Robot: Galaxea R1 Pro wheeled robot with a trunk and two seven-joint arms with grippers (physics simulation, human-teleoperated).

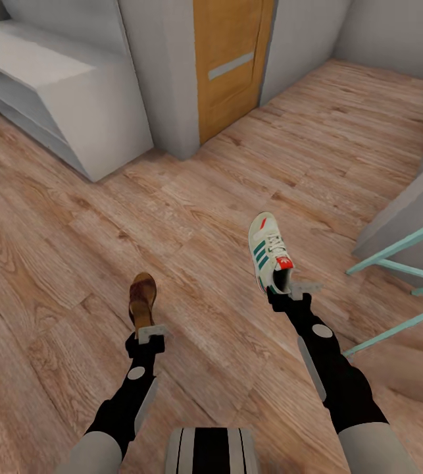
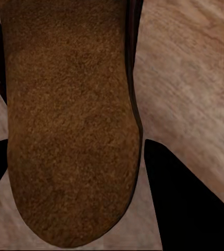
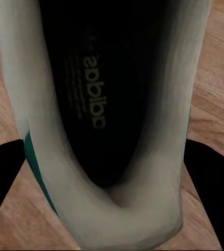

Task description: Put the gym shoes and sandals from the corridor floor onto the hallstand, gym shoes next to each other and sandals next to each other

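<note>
The left tool (image 1: 147, 334) pinches the sandal (image 1: 143, 299) by its heel, lower centre of frame. The right tool (image 1: 295, 291) pinches the gym shoe (image 1: 269, 251) at its heel collar. Both items look light; the collar is likely soft. The hallstand (image 1: 47, 79) stands upper left.

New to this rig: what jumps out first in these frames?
Each gripper holds a shoe out over the wood floor: the left gripper a brown sandal, the right gripper a white sneaker with green stripes. The grey hallstand stands at upper left, with no shoes on the part in view. An orange door is straight ahead.
</note>
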